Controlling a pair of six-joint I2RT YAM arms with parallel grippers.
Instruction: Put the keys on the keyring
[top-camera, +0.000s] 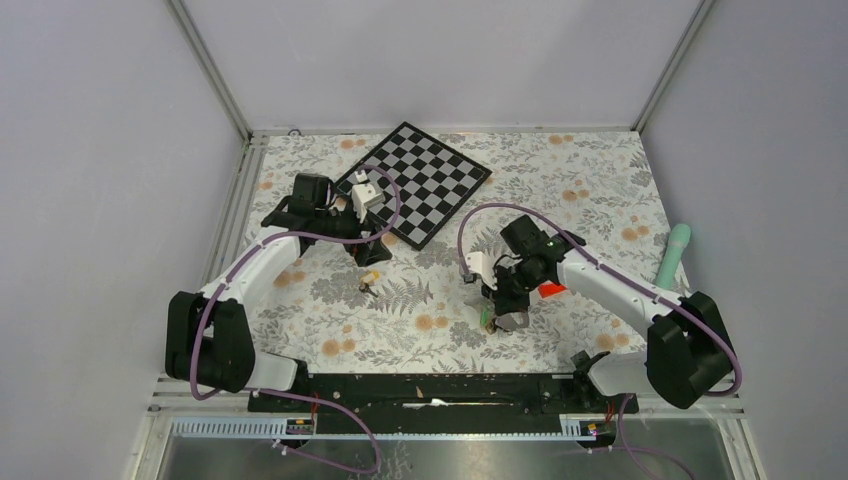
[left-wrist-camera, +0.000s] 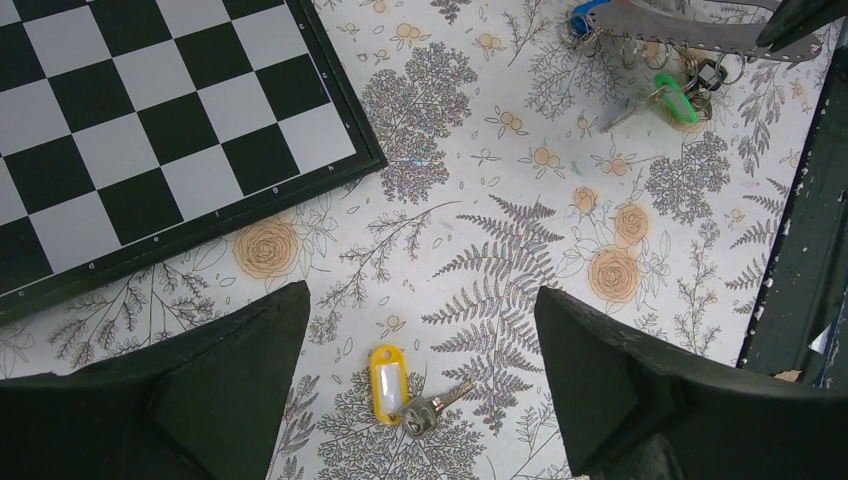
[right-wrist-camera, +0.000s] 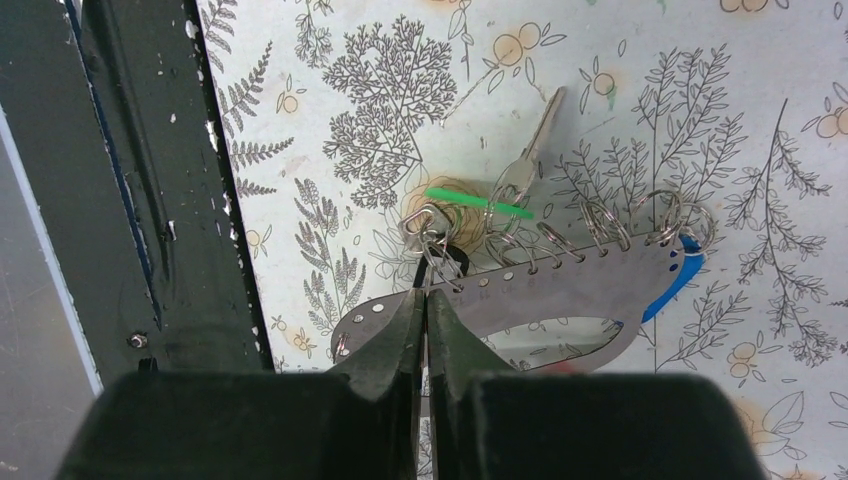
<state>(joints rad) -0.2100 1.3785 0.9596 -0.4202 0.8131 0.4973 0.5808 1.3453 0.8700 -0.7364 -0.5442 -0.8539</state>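
A yellow-tagged key (left-wrist-camera: 388, 382) lies flat on the floral table, loose, just below and between my left gripper's (left-wrist-camera: 420, 295) wide-open fingers; it also shows in the top view (top-camera: 369, 281). My right gripper (right-wrist-camera: 425, 297) is shut on the edge of the keyring (right-wrist-camera: 570, 290), a flat grey metal oval plate with small wire rings along its top edge. A green-tagged key (right-wrist-camera: 520, 175) and a blue tag (right-wrist-camera: 678, 283) hang from those rings. The keyring also shows at the left wrist view's top right (left-wrist-camera: 700, 35) and in the top view (top-camera: 510, 320).
A black-and-white checkerboard (top-camera: 418, 182) lies at the back centre, its corner near the left gripper (top-camera: 366, 258). A small red object (top-camera: 550, 290) sits beside the right arm. A teal cylinder (top-camera: 674, 252) lies by the right wall. A black rail (top-camera: 430, 390) runs along the near edge.
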